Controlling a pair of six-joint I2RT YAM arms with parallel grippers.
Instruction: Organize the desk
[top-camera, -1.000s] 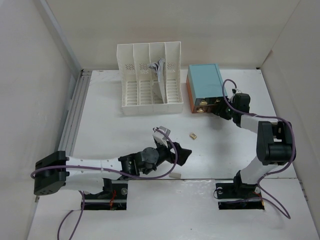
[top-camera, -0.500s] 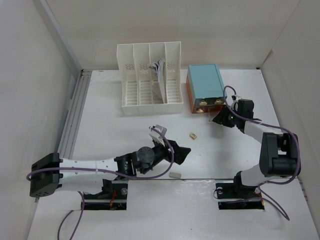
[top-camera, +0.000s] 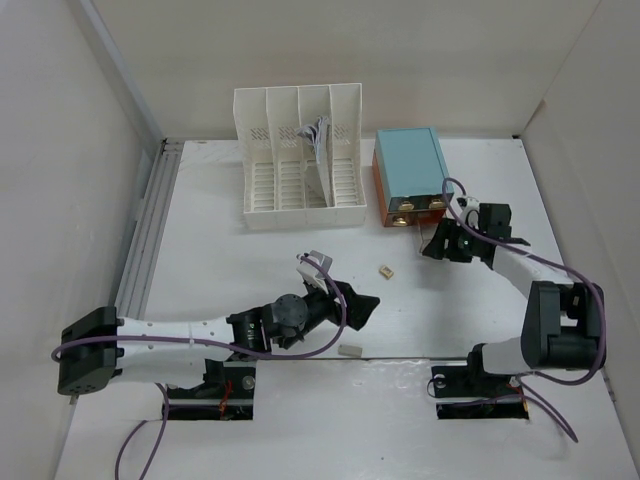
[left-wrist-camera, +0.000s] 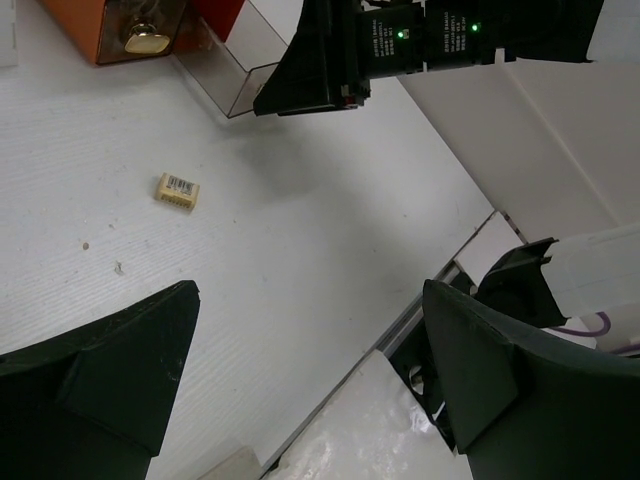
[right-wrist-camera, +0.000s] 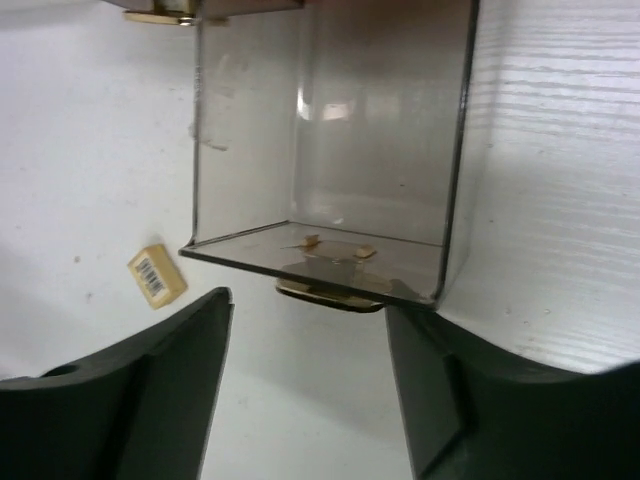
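The left gripper (left-wrist-camera: 310, 300) hangs well above the desk (top-camera: 220, 230) with its jaws spread wide and nothing between them. Bare white tabletop lies under it and ahead of it. A small tan eraser (left-wrist-camera: 177, 190) with a barcode label lies ahead and to its left, well clear of both fingers. Just behind it is a seam across the tabletop, with a small white block (top-camera: 350, 351) lying at that line.

The right gripper (right-wrist-camera: 308, 320) is also open. Its fingers stand either side of the brass knob (right-wrist-camera: 330, 293) on a clear drawer (right-wrist-camera: 330, 150), without closing on it. The drawer is pulled out of the teal-topped drawer box (top-camera: 410, 172) and juts toward the arms. The eraser lies to the left of the drawer's front corner, apart from it.

The white file rack (top-camera: 298, 160) stands beside the box at the far edge. The desk's left half is open floor up to the side rail (top-camera: 150, 225). On the right, the wall (top-camera: 590, 180) runs close to the arm.
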